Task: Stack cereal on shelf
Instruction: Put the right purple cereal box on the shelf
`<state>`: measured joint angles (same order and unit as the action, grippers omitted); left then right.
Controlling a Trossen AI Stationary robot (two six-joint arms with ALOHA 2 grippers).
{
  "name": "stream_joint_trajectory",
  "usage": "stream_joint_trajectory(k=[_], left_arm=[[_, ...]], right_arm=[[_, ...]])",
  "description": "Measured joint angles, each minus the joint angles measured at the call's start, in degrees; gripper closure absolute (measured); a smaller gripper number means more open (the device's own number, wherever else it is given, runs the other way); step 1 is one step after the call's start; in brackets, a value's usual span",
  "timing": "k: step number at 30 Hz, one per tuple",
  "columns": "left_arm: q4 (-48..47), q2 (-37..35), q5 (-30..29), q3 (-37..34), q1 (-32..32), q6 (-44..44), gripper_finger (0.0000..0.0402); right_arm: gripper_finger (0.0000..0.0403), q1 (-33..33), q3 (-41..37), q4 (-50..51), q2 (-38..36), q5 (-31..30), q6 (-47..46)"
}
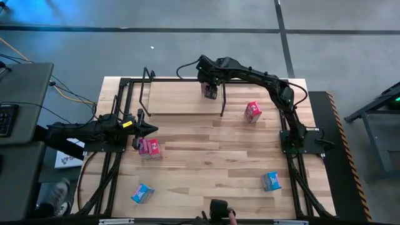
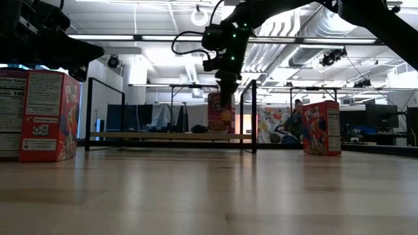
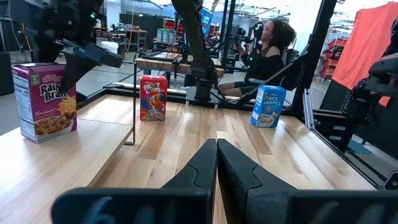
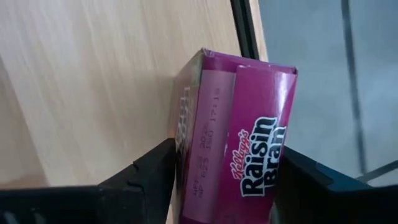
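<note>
A magenta Raisin Bran cereal box (image 4: 249, 124) stands upright by its base on the shelf (image 1: 181, 100), near the shelf's right end rail, at the table's far side. My right gripper (image 1: 210, 92) hangs over it, pointing steeply down. Its fingers stand open on either side of the box's upper part (image 2: 221, 98). My left gripper (image 3: 216, 149) is shut and holds nothing. It waits level at the table's left edge, next to a pink cereal box (image 1: 150, 148). My right gripper comes at the Raisin Bran box from above. One finger (image 4: 149, 177) stands at the box's back face and the other (image 4: 323, 183) at its printed front face (image 4: 264, 168), both near the top. I cannot tell whether either finger touches the box.
Loose cereal boxes stand on the tabletop: a pink one (image 1: 252, 111) right of the shelf, a blue one (image 1: 142, 193) near left, another blue one (image 1: 271, 181) near right. The shelf board left of the standing box is bare. A person (image 3: 267, 43) sits beyond the table.
</note>
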<state>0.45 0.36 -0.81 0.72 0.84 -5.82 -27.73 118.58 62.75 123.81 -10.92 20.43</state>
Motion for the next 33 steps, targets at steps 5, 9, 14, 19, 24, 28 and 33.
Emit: stream_joint_trajectory(k=[5,9,14,19,24,28,33], left_arm=[[0.0,0.0,0.0,0.0,0.0,0.0,0.0396],[0.0,0.0,0.0,0.0,0.0,0.0,0.0396],[0.0,0.0,0.0,0.0,0.0,0.0,0.0396],[0.0,0.0,0.0,0.0,0.0,0.0,0.0396],[0.0,0.0,0.0,0.0,0.0,0.0,0.0396],[0.0,0.0,0.0,0.0,0.0,0.0,0.0396],[0.0,0.0,0.0,0.0,0.0,0.0,0.0396]], right_arm=[[0.0194,0.0,0.0,0.1,0.0,-1.0,10.8],[0.0194,0.0,0.0,-0.4,0.0,-4.0,14.6],[0.0194,0.0,0.0,-0.4,0.0,-5.5,14.6],[0.0194,0.0,0.0,-0.1,0.0,-4.6,13.0],[0.0194,0.0,0.0,0.5,-0.1,-2.5,12.3],[0.0194,0.0,0.0,0.5,-1.1,-2.0,11.5],[0.0194,0.0,0.0,1.0,-2.3,-2.2,11.5]])
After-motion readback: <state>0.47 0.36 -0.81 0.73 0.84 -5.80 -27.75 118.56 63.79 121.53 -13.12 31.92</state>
